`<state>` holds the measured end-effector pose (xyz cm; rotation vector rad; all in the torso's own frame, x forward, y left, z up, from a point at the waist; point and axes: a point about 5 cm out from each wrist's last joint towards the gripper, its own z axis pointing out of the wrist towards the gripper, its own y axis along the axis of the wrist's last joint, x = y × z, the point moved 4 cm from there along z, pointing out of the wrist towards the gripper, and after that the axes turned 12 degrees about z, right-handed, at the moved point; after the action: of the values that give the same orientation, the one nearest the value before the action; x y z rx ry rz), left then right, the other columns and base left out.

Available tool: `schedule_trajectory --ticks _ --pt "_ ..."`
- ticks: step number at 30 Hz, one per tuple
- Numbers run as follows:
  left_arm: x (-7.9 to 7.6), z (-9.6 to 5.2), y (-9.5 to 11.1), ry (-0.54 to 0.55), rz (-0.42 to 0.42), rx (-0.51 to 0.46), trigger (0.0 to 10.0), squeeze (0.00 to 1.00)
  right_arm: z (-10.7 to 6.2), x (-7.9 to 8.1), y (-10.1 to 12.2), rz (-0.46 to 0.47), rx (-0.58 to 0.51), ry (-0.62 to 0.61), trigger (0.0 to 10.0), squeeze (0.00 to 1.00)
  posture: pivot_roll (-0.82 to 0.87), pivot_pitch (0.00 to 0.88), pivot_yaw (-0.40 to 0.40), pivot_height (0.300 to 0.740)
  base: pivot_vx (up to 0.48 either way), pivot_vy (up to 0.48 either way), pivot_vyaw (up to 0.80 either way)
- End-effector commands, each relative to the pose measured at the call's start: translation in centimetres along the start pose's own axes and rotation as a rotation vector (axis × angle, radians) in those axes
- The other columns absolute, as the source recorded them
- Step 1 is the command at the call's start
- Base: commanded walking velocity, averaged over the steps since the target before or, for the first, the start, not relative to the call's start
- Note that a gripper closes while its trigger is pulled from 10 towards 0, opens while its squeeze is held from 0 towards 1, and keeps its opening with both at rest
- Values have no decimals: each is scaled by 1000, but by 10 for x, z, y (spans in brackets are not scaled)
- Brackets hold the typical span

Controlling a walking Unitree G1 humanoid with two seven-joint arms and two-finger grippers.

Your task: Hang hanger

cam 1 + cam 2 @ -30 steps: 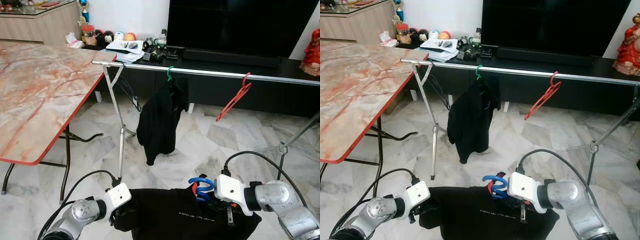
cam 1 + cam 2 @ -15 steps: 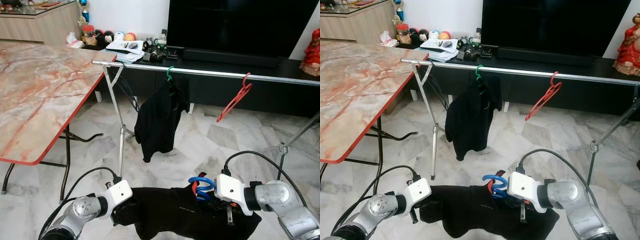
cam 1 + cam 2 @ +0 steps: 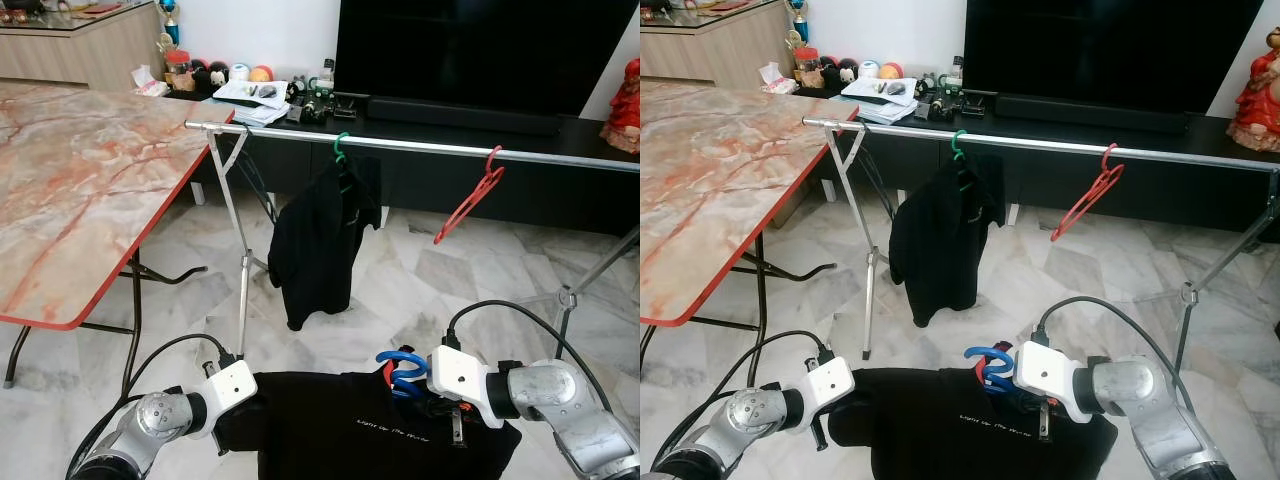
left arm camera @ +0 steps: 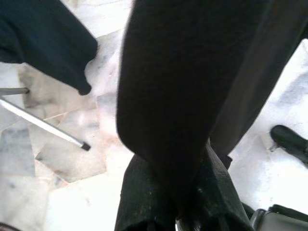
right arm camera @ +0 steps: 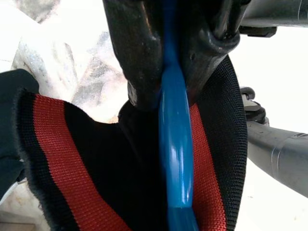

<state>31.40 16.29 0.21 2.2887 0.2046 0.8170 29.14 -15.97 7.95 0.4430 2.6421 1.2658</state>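
Note:
A black T-shirt [image 3: 370, 430] on a blue hanger [image 3: 402, 372] is stretched between my two grippers low in front of me. My right gripper [image 5: 171, 72] is shut on the blue hanger at the red-trimmed collar [image 5: 53, 159]. My left gripper [image 4: 180, 192] is shut on the shirt's black sleeve [image 4: 178, 96]. Ahead stands a silver clothes rail [image 3: 430, 146]. On it hang a black garment [image 3: 322, 245] on a green hanger [image 3: 341, 146] and a bare red hanger [image 3: 472, 198].
A marble-top folding table [image 3: 70, 190] with a red edge stands on my left. Behind the rail is a low black TV cabinet [image 3: 470, 130] with a large TV [image 3: 480, 50] and clutter. The floor is pale marble tile.
My left gripper has pulled the sleeve outward, so the crumpled shirt now hangs flat between the grippers. The garment on the rail has swung slightly.

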Motion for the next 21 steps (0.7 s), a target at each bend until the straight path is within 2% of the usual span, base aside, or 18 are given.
schedule_trajectory --ticks 1,4,7,12,15,16,19,21 --pt "-2 -4 -10 -4 2 36 0 0 -2 -5 7 -23 -19 -14 10000 0 144 7 -30 740 0 0 0" --pt "3 -6 -13 39 2 61 0 0 -1 -5 7 -23 -20 -16 10000 0 145 6 -29 740 0 0 0" --pt "13 -10 -25 123 -21 140 0 0 -2 -8 7 -22 -16 -28 10000 0 143 10 -29 740 0 0 0" --pt "29 -28 -57 326 -135 316 0 0 -10 -13 -2 3 -1 -67 10000 0 137 13 -29 740 0 0 0" --pt "19 -43 -86 348 -156 492 0 0 -15 -13 -9 24 12 -84 10000 0 140 13 -30 740 0 0 0" --pt "6 -54 -105 338 -193 613 0 0 -18 -16 -9 44 -9 -105 10000 0 140 13 -29 740 0 0 0" --pt "-4 -57 -114 338 -249 665 0 0 -22 -16 -5 61 -48 -105 10000 0 140 13 -29 740 0 0 0" --pt "-20 -58 -120 261 -269 712 0 0 -27 -19 -2 72 -77 -118 10000 0 140 13 -29 740 0 0 0"
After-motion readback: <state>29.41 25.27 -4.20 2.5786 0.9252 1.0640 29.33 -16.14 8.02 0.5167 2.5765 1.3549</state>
